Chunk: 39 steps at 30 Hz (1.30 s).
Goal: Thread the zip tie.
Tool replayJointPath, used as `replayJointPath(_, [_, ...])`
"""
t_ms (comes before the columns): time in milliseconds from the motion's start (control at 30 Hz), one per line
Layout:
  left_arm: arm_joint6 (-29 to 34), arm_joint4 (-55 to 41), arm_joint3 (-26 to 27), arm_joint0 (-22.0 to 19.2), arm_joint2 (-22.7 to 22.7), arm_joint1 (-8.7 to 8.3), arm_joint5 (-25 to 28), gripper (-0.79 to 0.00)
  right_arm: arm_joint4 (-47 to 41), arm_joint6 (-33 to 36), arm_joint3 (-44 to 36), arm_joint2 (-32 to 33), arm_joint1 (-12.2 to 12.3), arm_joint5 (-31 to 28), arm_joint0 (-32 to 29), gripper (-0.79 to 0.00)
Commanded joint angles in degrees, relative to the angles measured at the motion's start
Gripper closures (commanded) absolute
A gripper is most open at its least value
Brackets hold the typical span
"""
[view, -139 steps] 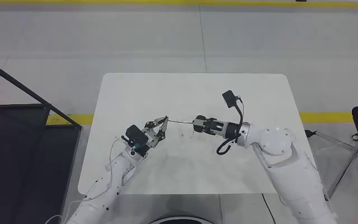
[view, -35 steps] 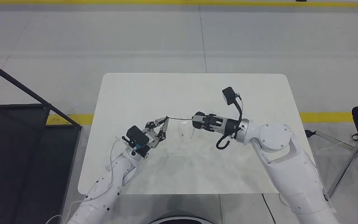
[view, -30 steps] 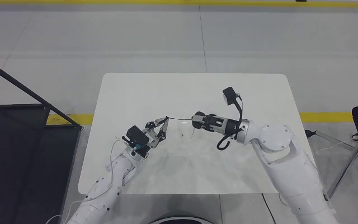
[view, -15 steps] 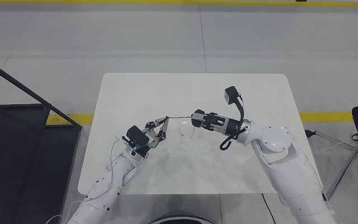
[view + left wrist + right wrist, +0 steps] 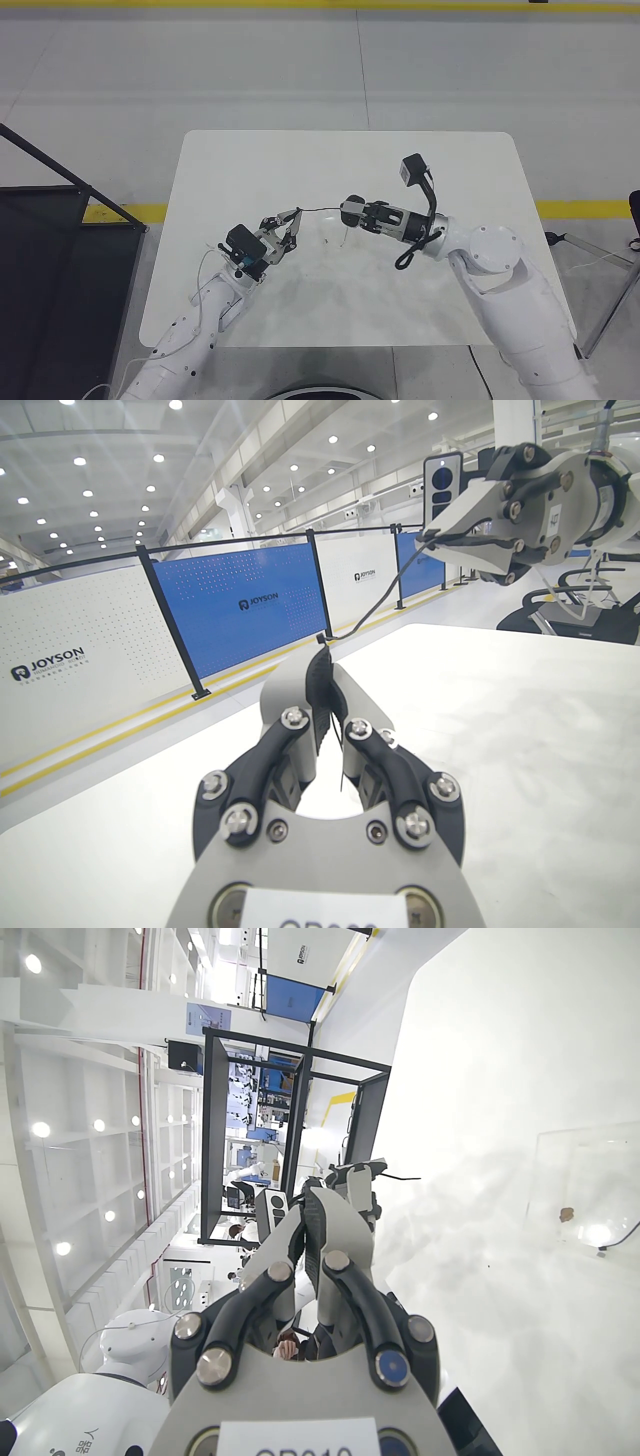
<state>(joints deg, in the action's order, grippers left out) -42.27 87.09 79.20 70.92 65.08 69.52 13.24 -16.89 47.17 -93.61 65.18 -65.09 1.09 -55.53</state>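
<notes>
The zip tie [image 5: 320, 208] hangs as a thin black strand above the middle of the table [image 5: 250, 160], off its surface and slightly bowed between the two grippers. One end is pinched at the fingertips of the left gripper [image 5: 324, 657], whose fingers are pressed together on it. A small dark block there looks like the tie's head, though it is too small to be sure, and a thin tail of strap runs down between the fingers. From there the strand curves up to the right gripper [image 5: 434, 538], whose fingers are closed on the other end. Both grippers are above the table's middle, tip toward tip, the left on the side of the table's left edge and the right on the side of its right edge.
</notes>
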Motion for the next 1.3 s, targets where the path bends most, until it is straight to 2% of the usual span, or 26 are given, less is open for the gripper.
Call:
replayJointPath(0, [0.0,0.0,0.0,0.0,0.0,0.00,0.0,0.000,-0.1,-0.1,0.0,0.0,0.0,-0.2,0.0,0.000])
replayJointPath(467, [0.0,0.0,0.0,0.0,0.0,0.00,0.0,0.000,-0.3,-1.1,0.2,-0.7,-0.4,-2.3,-0.2,0.000])
replayJointPath(1267, [0.0,0.0,0.0,0.0,0.0,0.00,0.0,0.000,7.5,0.0,1.6,-4.3,-0.8,6.6,3.5,0.000])
